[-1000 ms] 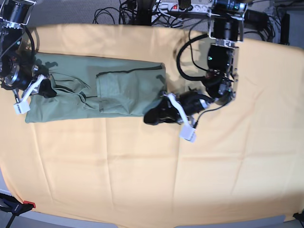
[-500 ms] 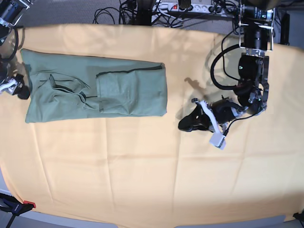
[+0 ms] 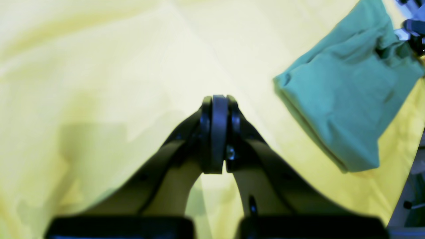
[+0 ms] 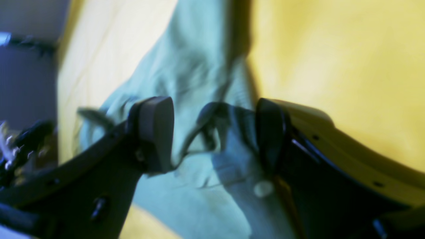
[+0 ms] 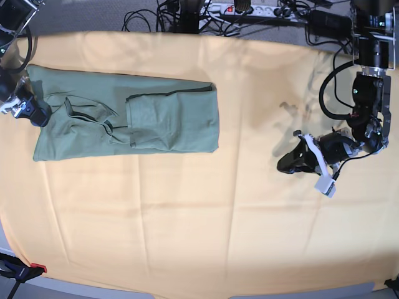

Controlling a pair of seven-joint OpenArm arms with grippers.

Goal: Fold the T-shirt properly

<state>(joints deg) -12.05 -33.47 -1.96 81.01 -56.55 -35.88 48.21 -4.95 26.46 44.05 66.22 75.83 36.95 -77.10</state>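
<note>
The sage-green T-shirt lies folded into a long strip at the upper left of the yellow-orange cloth, with a sleeve flap folded on top near its middle. My right gripper is at the shirt's left end. In the right wrist view it is open, its two fingers spread above wrinkled shirt fabric. My left gripper is shut and empty, over bare cloth well to the right of the shirt. In the left wrist view its closed tips point at the cloth, with the shirt's end off to the upper right.
The yellow-orange cloth covers the whole table and has shallow creases. Cables and a power strip lie beyond the far edge. A red clamp sits at the near left corner.
My left arm has drawn away from the shirt's right end and moved far to the right, gripper shut. My right gripper left the shirt leftward, then came back to its left end.
</note>
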